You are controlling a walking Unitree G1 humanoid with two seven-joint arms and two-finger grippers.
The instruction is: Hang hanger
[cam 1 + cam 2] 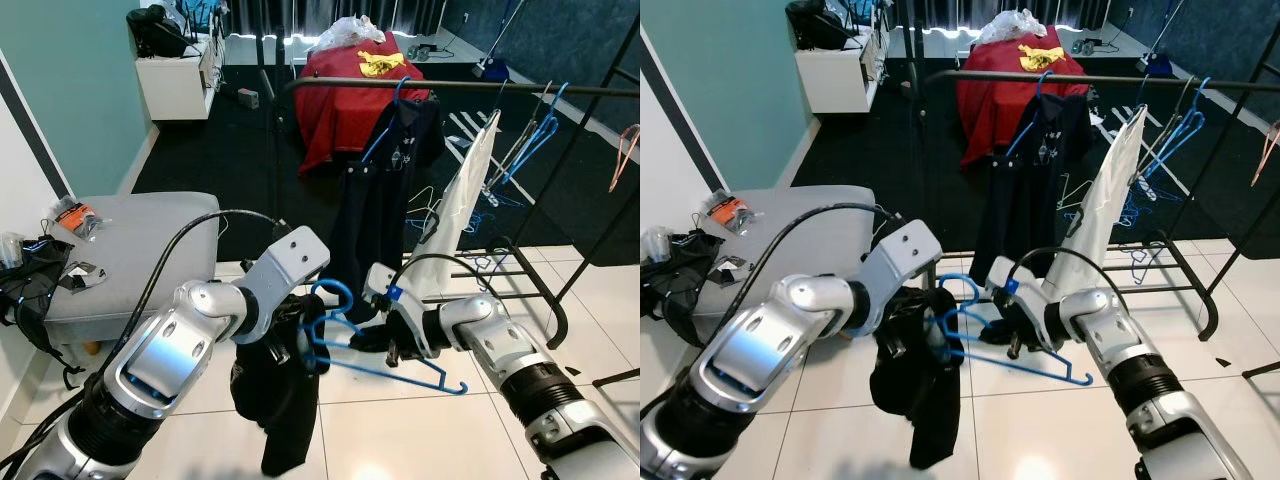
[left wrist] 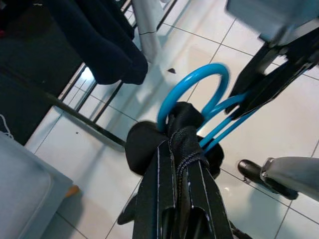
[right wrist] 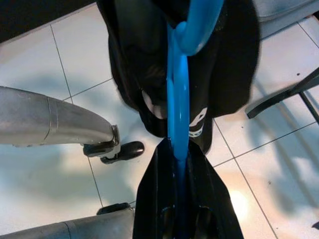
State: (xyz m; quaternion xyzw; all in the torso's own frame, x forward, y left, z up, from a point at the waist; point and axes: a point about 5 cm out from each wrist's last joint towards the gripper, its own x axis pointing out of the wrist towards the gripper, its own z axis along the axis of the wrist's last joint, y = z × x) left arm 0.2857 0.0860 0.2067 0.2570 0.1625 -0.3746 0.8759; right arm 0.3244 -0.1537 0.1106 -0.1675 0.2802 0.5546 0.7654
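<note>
Blue plastic hanger [image 1: 385,362] hangs in the air between both arms, low above the white tiled floor [image 1: 400,440], in front of the clothes rack [image 1: 450,88]. The right claw [image 3: 178,164] is clamped on its bar. The left claw [image 2: 178,164] is pressed together on a black garment [image 1: 280,400] bunched at the hook, which hangs down at 6 o'clock. On the rack, at 12 o'clock, hang a dark garment [image 1: 385,200] and a white one [image 1: 465,195]. A grey ottoman [image 1: 130,260] stands at 9 o'clock.
</note>
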